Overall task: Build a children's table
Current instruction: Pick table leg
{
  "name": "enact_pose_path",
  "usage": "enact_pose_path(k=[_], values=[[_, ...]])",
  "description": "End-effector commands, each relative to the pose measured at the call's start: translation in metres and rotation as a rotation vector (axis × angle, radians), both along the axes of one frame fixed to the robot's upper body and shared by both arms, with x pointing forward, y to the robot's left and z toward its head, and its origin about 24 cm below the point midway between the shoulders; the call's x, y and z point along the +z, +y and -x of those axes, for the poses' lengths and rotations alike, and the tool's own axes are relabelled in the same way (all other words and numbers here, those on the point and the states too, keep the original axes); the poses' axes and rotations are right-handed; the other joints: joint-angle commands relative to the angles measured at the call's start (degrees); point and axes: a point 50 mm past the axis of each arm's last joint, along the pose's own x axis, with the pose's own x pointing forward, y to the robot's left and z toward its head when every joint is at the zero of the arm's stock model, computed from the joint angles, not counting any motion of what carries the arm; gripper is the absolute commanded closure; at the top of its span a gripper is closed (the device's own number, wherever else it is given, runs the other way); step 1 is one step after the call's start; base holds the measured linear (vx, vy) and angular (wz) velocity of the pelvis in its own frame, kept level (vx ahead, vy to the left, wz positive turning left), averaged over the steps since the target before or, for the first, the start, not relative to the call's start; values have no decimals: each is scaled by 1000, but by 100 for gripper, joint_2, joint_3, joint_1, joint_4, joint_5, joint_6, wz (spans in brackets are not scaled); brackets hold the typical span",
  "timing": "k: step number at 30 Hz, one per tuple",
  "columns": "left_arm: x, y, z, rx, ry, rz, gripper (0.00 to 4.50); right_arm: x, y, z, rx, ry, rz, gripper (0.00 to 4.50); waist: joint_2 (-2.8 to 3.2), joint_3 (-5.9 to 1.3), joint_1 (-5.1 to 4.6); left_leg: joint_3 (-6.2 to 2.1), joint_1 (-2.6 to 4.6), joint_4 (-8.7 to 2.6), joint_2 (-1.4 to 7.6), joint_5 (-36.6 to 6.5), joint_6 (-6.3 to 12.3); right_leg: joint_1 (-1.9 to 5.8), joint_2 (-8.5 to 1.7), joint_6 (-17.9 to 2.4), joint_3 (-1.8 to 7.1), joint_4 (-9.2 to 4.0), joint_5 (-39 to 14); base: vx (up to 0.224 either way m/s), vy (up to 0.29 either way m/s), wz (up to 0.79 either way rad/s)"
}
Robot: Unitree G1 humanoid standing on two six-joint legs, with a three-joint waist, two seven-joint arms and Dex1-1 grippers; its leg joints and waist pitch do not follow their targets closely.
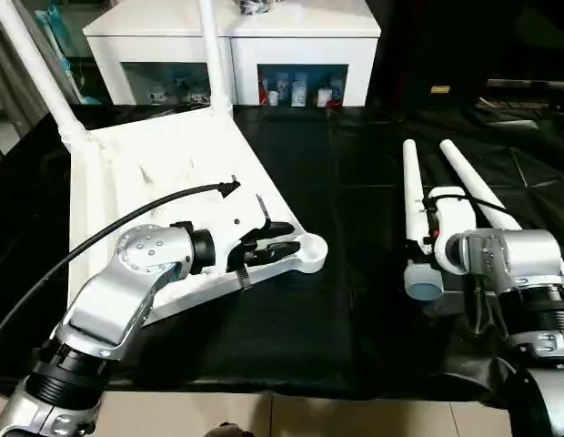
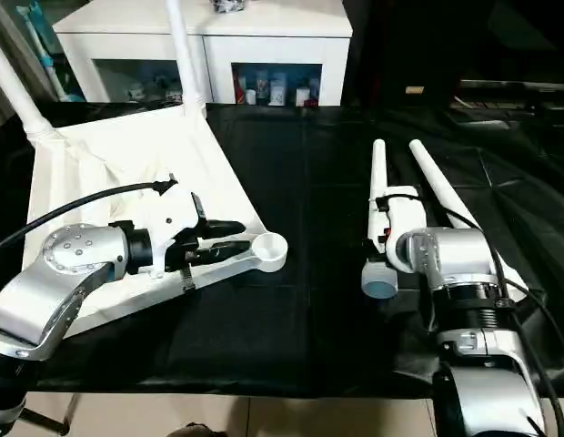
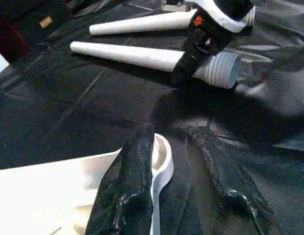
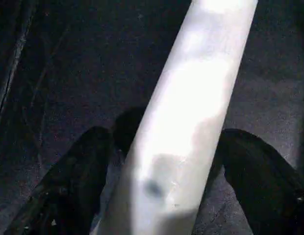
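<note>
Two legs point(image 1: 209, 55) already stand up out of the far corners of the top point(image 1: 164, 173), which lies ribs-up on the left half of the black table point(image 1: 346, 182). Your left tool point(image 2: 229, 238) sits at the near corner socket point(image 2: 268, 246) with its fingers apart, one finger point(image 3: 130, 176) over the socket rim, the other in the air well above the black sheet, so nothing is pinched. Looks like light, stiff plastic to me, and smooth, so I'd guess it slides on that sheet if you push sideways; bracing at the rim makes sense.

Further right, two loose legs lie side by side. Your right tool point(image 4: 157, 161) straddles the nearer leg point(image 1: 414, 218) just above its ribbed end point(image 3: 223, 68), fingers on both sides; I can't tell whether they've actually clamped. It's a tapered tube, probably slippery, so take it near the thick end.

Room: white cabinet point(image 1: 291, 36) right behind the table, dark clutter on the right.
</note>
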Motion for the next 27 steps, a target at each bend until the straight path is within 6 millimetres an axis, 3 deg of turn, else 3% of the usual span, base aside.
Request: enact_pose_path(k=[1,8,9,11,12,13,14,15,20,21,23,24,25,26,27], values=[[1,-1,1,-14,-2,-19,319,-1,0,0,-20,10,-12,134,-81,-411,-13,-184,186,-445,385,-873,-175,224,-222,-1264,181,-320,-693,0,0,0],[1,-1,0,-20,-11,-24,319,-2,-2,1,-44,6,-12,190,-57,-412,-15,-185,193,-449,380,-941,-234,219,-217,-1252,180,-321,-656,0,0,0],[1,-1,-1,-22,-9,-21,319,-2,-2,1,-48,4,-15,202,-29,-413,-6,-190,192,-449,377,-956,-251,222,-224,-1249,181,-318,-669,0,0,0],[2,-1,-1,-22,-7,-19,319,-3,-3,1,-49,2,-17,219,-43,-412,-16,-188,194,-455,378,-985,-265,220,-215,-1242,178,-324,-670,0,0,0],[2,0,-2,-16,-5,-13,301,-3,-2,1,-50,-1,-22,229,-17,-417,-10,-193,194,-452,375,-974,-277,224,-220,-1248,176,-316,-636,0,0,0],[5,1,-7,24,-29,13,291,-3,-2,1,-55,-6,-27,238,-31,-416,-17,-190,191,-453,375,-986,-280,225,-215,-1254,176,-319,-598,0,0,0],[5,1,-7,26,-30,14,284,-3,-2,1,-55,-7,-27,244,10,-415,-14,-195,190,-453,370,-1014,-292,223,-214,-1255,174,-315,-602,0,0,0],[7,2,-11,57,-48,33,281,-3,-2,1,-59,-10,-31,250,-12,-417,-23,-190,199,-454,368,-1063,-307,221,-206,-1254,176,-324,-588,0,0,0],[14,3,-29,230,-94,141,235,-6,1,3,-58,-25,-42,261,27,-423,-31,-213,197,-464,369,-1268,-386,248,-213,-1250,171,-343,-533,0,0,0],[12,1,-35,272,-60,145,226,-4,3,2,-42,-74,-42,262,63,-420,-33,-207,205,-469,370,-1293,-399,234,-203,-1217,171,-348,-515,0,0,0],[12,0,-35,277,-63,147,214,-4,3,2,-39,-84,-42,262,53,-427,-30,-224,201,-466,367,-1349,-382,246,-219,-1179,169,-353,-570,0,0,0],[13,-5,-41,338,-68,207,204,4,7,-1,-4,-220,-61,262,83,-431,-25,-227,189,-464,368,-1317,-350,252,-231,-1185,168,-352,-577,0,0,0],[13,-12,-44,352,32,281,199,13,12,-3,39,-349,-113,262,79,-421,-37,-201,188,-457,382,-1420,-368,245,-255,-1167,186,-369,-594,0,0,0],[13,-12,-44,352,32,281,197,13,12,-3,39,-349,-113,263,78,-435,-16,-208,201,-452,379,-1436,-353,247,-272,-1189,179,-384,-605,0,0,0],[17,-24,-46,341,191,448,176,26,21,-1,112,-509,-182,264,66,-454,-27,-207,185,-446,371,-1322,-263,266,-250,-1244,169,-352,-466,0,0,0]])
